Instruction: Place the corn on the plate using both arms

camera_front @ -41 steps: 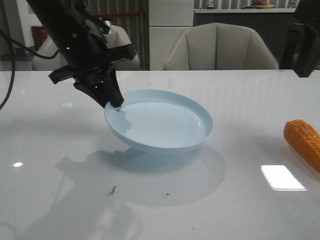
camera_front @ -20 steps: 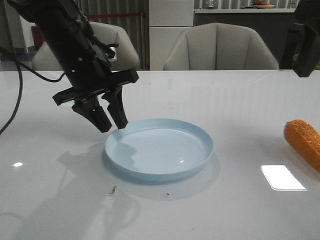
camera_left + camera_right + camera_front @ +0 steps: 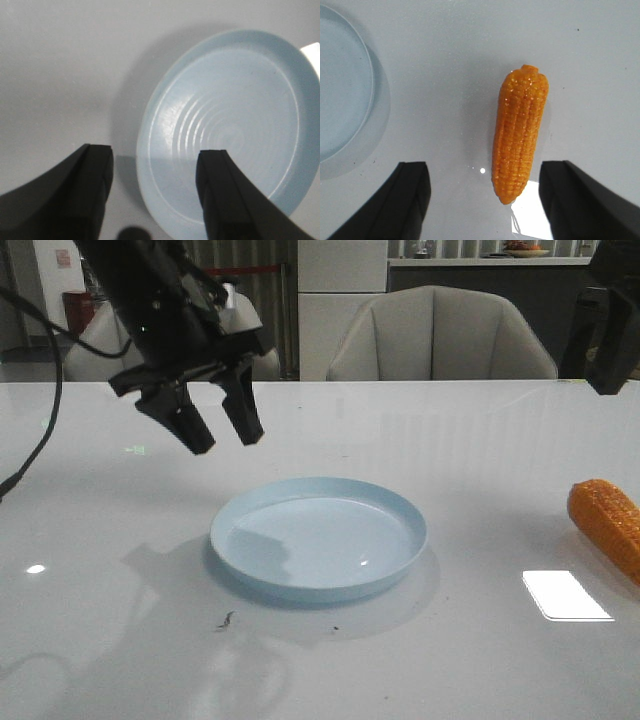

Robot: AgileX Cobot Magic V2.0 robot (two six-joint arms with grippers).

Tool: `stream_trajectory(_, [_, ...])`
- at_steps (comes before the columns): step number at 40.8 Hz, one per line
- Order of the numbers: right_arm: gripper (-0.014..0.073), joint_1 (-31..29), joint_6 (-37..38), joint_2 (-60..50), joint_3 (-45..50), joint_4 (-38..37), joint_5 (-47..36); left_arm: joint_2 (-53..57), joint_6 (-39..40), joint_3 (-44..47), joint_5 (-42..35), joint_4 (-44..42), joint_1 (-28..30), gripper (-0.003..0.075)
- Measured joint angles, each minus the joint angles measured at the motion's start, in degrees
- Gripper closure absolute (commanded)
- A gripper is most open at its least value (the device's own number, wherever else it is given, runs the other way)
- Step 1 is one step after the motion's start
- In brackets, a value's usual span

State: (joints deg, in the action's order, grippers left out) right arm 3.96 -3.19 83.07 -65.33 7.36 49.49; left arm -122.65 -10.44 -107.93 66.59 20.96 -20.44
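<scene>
The pale blue plate [image 3: 318, 535] lies flat on the white table near the middle; it also shows in the left wrist view [image 3: 230, 125] and at the edge of the right wrist view [image 3: 340, 85]. My left gripper [image 3: 222, 437] hangs open and empty above the plate's far left rim, clear of it; it also shows in its wrist view [image 3: 155, 160]. The orange corn [image 3: 608, 523] lies on the table at the right edge. In the right wrist view the corn [image 3: 519, 135] lies below my open, empty right gripper [image 3: 482, 175], which is high above it. Of the right arm, only the body [image 3: 610, 310] shows in the front view.
Two beige chairs [image 3: 440, 335] stand behind the table's far edge. A flat white card [image 3: 565, 595] lies on the table in front of the corn. Small dark specks [image 3: 226, 620] lie near the plate's front left.
My left gripper let go of the plate's rim, the plate dropped flat onto the table, and the gripper rose open up and away to the rear left. The corn and right arm have not moved.
</scene>
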Motion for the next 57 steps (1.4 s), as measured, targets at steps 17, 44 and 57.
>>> stream_trajectory(17, [0.003,0.0,0.0,0.0,0.0,0.0,0.2,9.3,7.2,-14.0,-2.4,-24.5,0.8,0.0285])
stream_trajectory(44, [0.003,0.0,2.3,6.9,0.0,-4.8,0.3,45.6,17.1,20.7,-21.7,-39.3,5.0,0.0285])
stream_trajectory(57, [0.003,-0.2,2.7,12.7,-0.1,-5.3,-3.6,68.1,22.5,49.0,-34.7,-39.6,10.2,0.0285])
